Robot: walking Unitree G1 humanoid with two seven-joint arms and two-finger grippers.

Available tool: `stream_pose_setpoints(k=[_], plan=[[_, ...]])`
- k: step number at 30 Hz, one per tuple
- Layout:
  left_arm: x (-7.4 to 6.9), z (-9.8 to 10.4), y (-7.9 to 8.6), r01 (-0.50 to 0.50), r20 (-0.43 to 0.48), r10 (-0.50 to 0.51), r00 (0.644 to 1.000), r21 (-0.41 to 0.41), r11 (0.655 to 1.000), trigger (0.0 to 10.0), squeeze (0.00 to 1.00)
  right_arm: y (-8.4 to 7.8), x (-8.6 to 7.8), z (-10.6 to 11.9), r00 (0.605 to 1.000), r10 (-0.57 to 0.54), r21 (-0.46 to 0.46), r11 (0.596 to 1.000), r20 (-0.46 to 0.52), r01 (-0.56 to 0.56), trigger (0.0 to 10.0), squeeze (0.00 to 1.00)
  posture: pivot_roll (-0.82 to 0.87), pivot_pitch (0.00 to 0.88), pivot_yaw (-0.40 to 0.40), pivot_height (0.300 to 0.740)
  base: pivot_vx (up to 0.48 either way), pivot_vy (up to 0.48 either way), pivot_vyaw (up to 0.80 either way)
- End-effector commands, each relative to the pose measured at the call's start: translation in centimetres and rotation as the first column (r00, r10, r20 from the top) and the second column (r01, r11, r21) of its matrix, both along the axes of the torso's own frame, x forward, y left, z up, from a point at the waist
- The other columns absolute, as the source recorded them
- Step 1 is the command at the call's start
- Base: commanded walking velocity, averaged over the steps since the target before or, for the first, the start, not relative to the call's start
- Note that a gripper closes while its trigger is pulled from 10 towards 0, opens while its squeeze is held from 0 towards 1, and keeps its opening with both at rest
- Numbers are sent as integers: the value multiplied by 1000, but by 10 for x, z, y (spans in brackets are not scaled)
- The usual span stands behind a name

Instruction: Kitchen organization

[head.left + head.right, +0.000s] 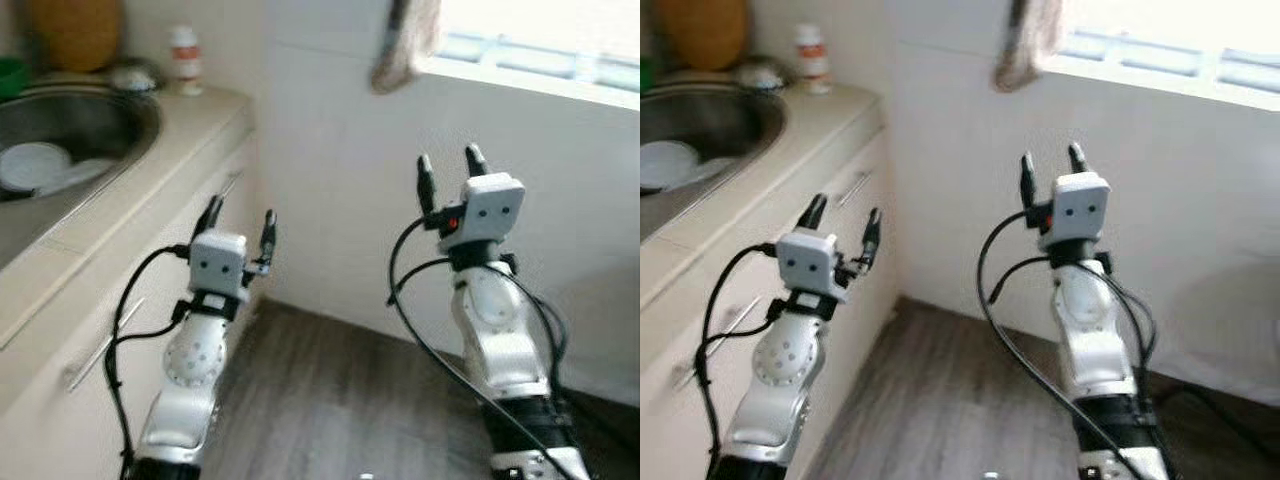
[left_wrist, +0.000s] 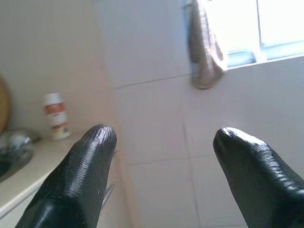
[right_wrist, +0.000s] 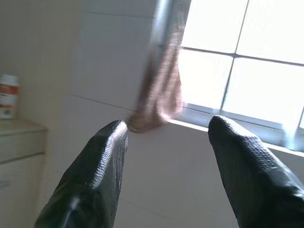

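Both arms are raised in front of a white tiled wall. My left gripper [image 1: 240, 218] stands open and empty beside the beige counter [image 1: 150, 170], in front of the cabinet fronts. My right gripper [image 1: 450, 170] is also open and empty, held higher, below the window sill. A steel sink [image 1: 90, 125] is set in the counter at the left, with a white plate [image 1: 35, 165] lying in it. A small white bottle with an orange label [image 1: 184, 60] stands at the counter's back corner. A beige cloth [image 1: 405, 45] hangs beside the window.
A round wooden board [image 1: 75, 30] leans behind the sink, with a green item [image 1: 10, 75] at the far left. Cabinet handles [image 1: 105, 345] run along the drawer fronts. Dark wood floor [image 1: 330, 400] lies between the cabinet and the wall. A bright window [image 1: 540, 25] is at the upper right.
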State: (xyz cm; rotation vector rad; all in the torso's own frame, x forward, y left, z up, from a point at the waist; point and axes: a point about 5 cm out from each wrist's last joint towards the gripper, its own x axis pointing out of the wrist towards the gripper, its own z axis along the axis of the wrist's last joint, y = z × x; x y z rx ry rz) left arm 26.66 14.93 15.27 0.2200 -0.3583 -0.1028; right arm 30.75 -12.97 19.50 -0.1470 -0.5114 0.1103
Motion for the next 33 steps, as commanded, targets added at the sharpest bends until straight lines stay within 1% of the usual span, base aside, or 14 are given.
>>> stream_pose_setpoints(k=[1,2,5,7,11,13,14,16,17,20,24,29,31,33], plan=[[0,2,-4,12,6,-12,1000,1,1000,10000,0,-3,3,0,1000,-31,-24,999,-7,31,10000,0,35,7,-38,740,0,-465,0],[0,2,-4,12,6,-12,1000,1,1000,10000,0,-3,4,-1,999,-36,-29,999,-11,35,10000,0,35,7,-38,740,0,-480,0],[0,1,-4,10,3,-10,1000,3,1000,10000,0,-4,5,-2,999,-31,-8,999,-25,31,10000,0,36,6,-38,740,0,-480,0],[0,1,-4,10,3,-10,1000,2,1000,10000,0,-4,5,-3,999,-37,-14,999,-30,37,10000,0,35,8,-38,740,0,-480,-788],[0,1,-4,9,3,-9,1000,1,1000,10000,0,-4,5,-2,999,-29,16,999,-33,30,10000,0,35,7,-39,740,0,-480,-800],[0,2,-4,6,7,-6,1000,-8,1000,10000,0,-5,5,-3,999,-44,-19,999,-28,43,10000,0,35,7,-39,740,0,0,-400],[0,2,-4,6,7,-6,1000,-8,1000,10000,0,-5,5,-3,999,-44,-19,999,-28,43,10000,0,35,7,-39,740,0,0,0],[0,2,-4,6,9,-6,1000,-12,1000,10000,0,-4,6,-5,998,-38,-10,999,-42,37,10000,0,35,7,-39,740,0,0,-800],[0,2,-4,5,10,-5,1000,-12,1000,10000,0,-4,6,-5,998,-32,10,999,-50,33,10000,0,35,7,-39,740,0,0,-800],[0,2,-4,5,9,-5,1000,-12,1000,10000,0,-4,7,-4,998,-43,-12,999,-44,42,10000,0,35,7,-39,740,0,0,-800],[0,1,-2,1,1,-1,1000,-17,1000,10000,0,-3,7,-4,998,-58,-48,997,-38,56,10000,0,33,5,-39,740,0,0,0],[1,0,-1,-8,-5,8,1000,-12,1000,10000,0,-4,7,-5,997,-59,-40,998,-44,57,10000,0,34,8,-39,740,0,0,0],[0,0,0,-8,-5,8,1000,-10,1000,10000,0,-3,7,-6,997,-60,-32,998,-52,59,10000,0,34,7,-39,740,375,0,0],[0,0,0,-9,-4,9,1000,-10,1000,10000,0,-3,8,-7,997,-59,-29,998,-57,57,10000,0,34,7,-39,740,399,0,-653]])
